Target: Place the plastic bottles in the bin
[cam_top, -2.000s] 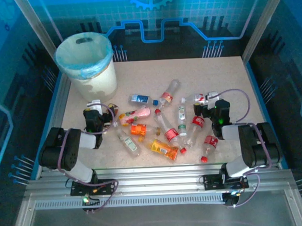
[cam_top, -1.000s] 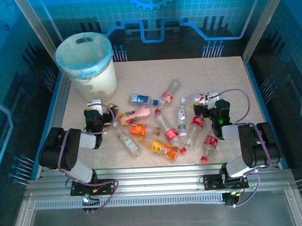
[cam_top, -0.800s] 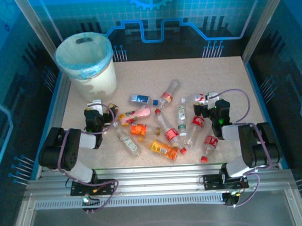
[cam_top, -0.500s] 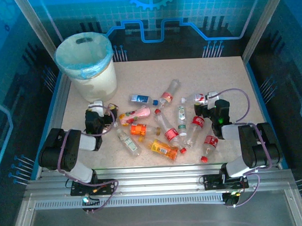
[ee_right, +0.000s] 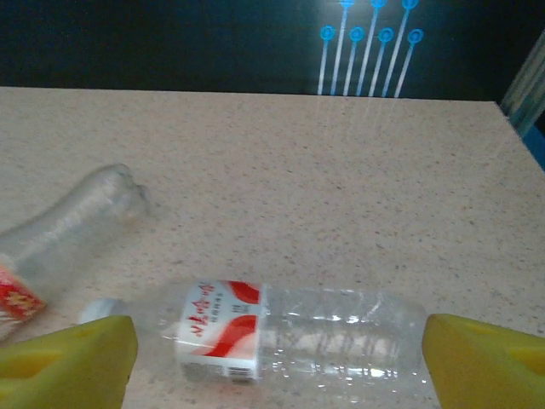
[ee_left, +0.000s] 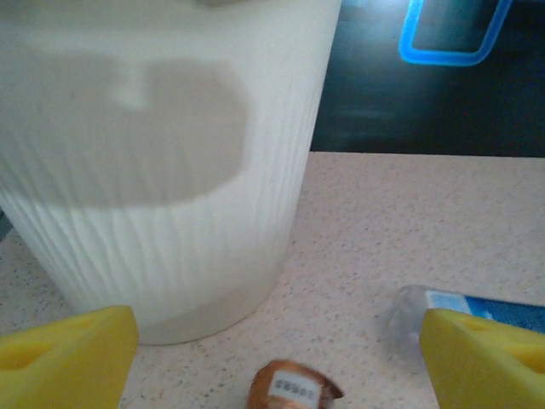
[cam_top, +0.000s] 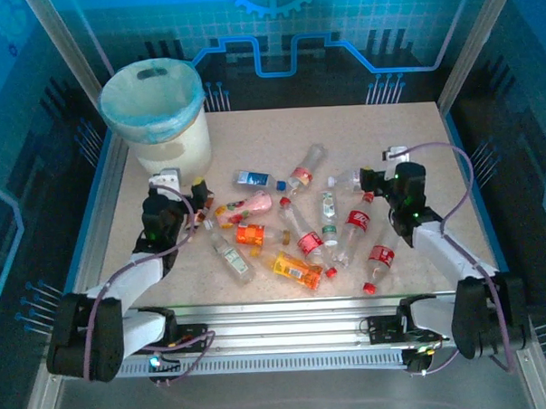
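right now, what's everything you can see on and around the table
bin: one, cream-white, far left corner of the table
bag: one, pale blue, lining the bin and folded over its rim
bottles: about a dozen, clear, orange or pink, with red, green or blue labels, lying loose mid-table between the two grippers
table: one, speckled beige, inside blue-lit walls
left gripper: one, black with yellow pads, open, just in front of the bin
right gripper: one, black with yellow pads, open, at the right edge of the bottles, with a clear red-labelled one lying crosswise just ahead of it
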